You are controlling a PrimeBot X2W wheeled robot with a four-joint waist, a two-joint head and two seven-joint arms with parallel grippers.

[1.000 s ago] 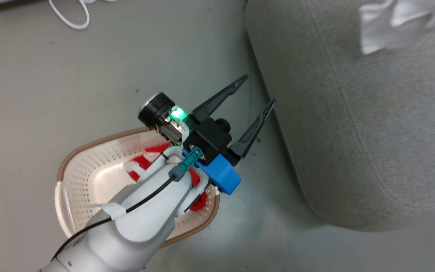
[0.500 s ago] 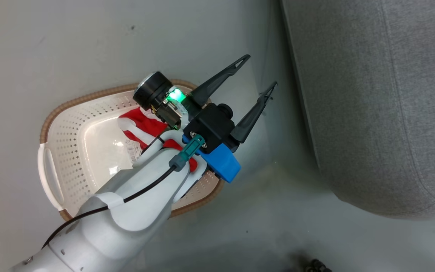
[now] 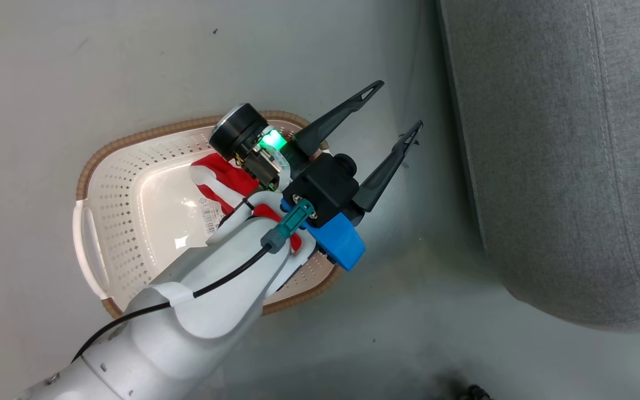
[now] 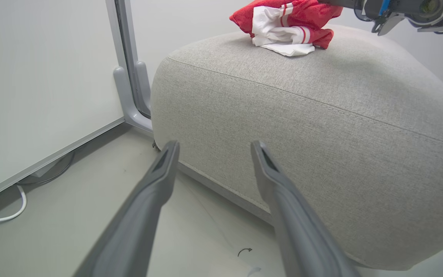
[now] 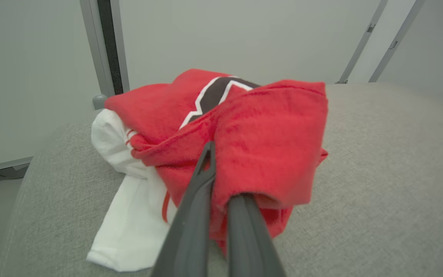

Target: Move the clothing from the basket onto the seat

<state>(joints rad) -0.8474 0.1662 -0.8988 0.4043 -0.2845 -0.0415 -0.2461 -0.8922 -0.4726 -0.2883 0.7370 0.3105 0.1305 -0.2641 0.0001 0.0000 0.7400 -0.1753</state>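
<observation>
Overhead, from the head camera: hovering the left gripper above the seat-side rim of the basket, with its fingers spread wide, gripping nothing, and the fingertips out past the rim over the floor between basket and seat. Pointing those fingers toward the seat and away from the red garment lying in the basket bottom, back under the wrist and partly hidden by it. Running, by the look of it, slantwise across the line of the forearm, from the basket's middle toward its seat-side wall.

Along the left wrist: looking past the two parted fingers at the grey flank of the seat, with floor beneath the tips and a red-and-white heap sitting on top of the cushion, well apart from this hand.

Along the right wrist: pinching a red fold of that heap between the pressed-together fingers of the right gripper, down on the seat, just beside a white panel spilling toward the edge.

Judging from all three: leaving the basket garment to the left arm as the nearer one, and probably needing a draw back and a tip downward toward the wrist side before any grasp, not a reach forward.
</observation>
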